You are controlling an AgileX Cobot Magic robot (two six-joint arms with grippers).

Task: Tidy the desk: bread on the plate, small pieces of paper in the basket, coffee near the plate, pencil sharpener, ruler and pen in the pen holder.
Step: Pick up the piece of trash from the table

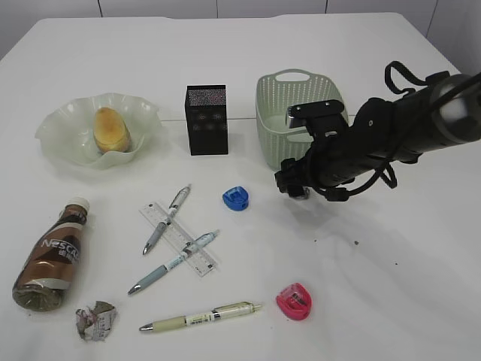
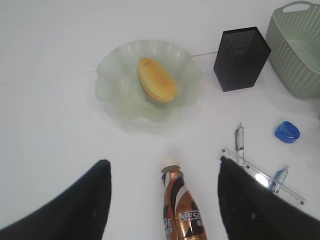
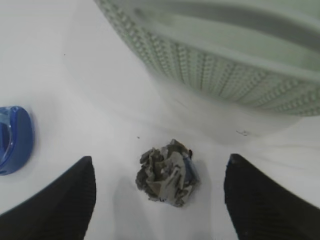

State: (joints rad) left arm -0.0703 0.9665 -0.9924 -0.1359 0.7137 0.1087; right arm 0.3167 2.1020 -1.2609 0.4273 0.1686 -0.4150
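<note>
Just in front of the basket [image 3: 240, 55], a crumpled grey paper ball [image 3: 166, 172] lies on the desk [image 1: 391, 256]; it is roundish, with no clear long axis. The right gripper [image 3: 160, 192] hangs above it, jaws wide, one either side, not touching. The arm [image 1: 406, 128] reaches in from the right, angled down.

A translucent pale green glass plate [image 2: 112, 80] with a ruffled rim is shining softly on a smooth, matt white desk [image 1: 391, 256]. A black metal-mesh pen holder [image 1: 207, 120] is looking matt, a sage-green perforated plastic basket [image 1: 274, 124] dull, a brown plastic coffee bottle [image 2: 181, 210] glossy, a crumpled grey paper ball [image 3: 167, 173] rough.
</note>
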